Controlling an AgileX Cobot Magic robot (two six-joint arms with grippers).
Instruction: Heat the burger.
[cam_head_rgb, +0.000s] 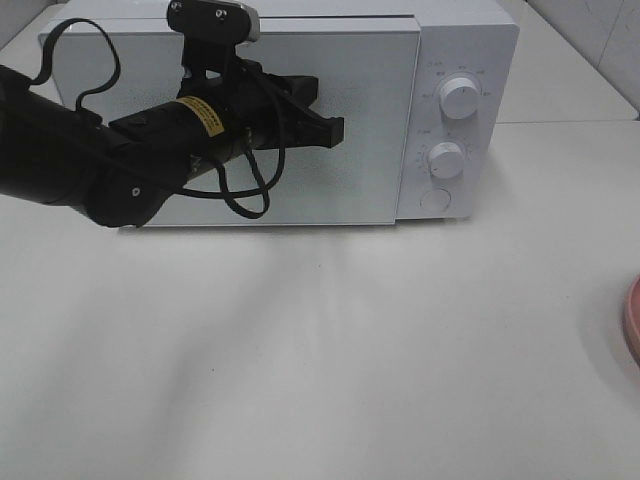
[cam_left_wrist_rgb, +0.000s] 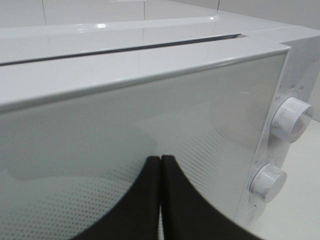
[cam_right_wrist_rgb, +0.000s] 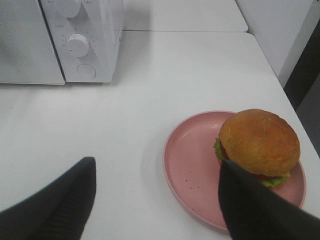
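Left pincer (cam_head_rgb: 330, 128), on a black arm reaching in from the upper left of the exterior high frame, sits in front of the white microwave's (cam_head_rgb: 455, 40) door, its two black fingers (cam_left_wrist_rgb: 142, 200) pressed flat together with nothing between them. Whether the tips touch the door cannot be told. Two white knobs (one above the other) (cam_head_rgb: 459, 97) stand on the microwave's right-hand panel, with a round button below them. Right pincer (cam_right_wrist_rgb: 157, 200) hangs above the white bench (cam_right_wrist_rgb: 190, 65) with its jaws standing well apart, gripping nothing. Between and beyond its fingers lies a pink plate (cam_right_wrist_rgb: 187, 170), and the burger (cam_right_wrist_rgb: 259, 142) rests on the plate's right part, lettuce showing under the bun.
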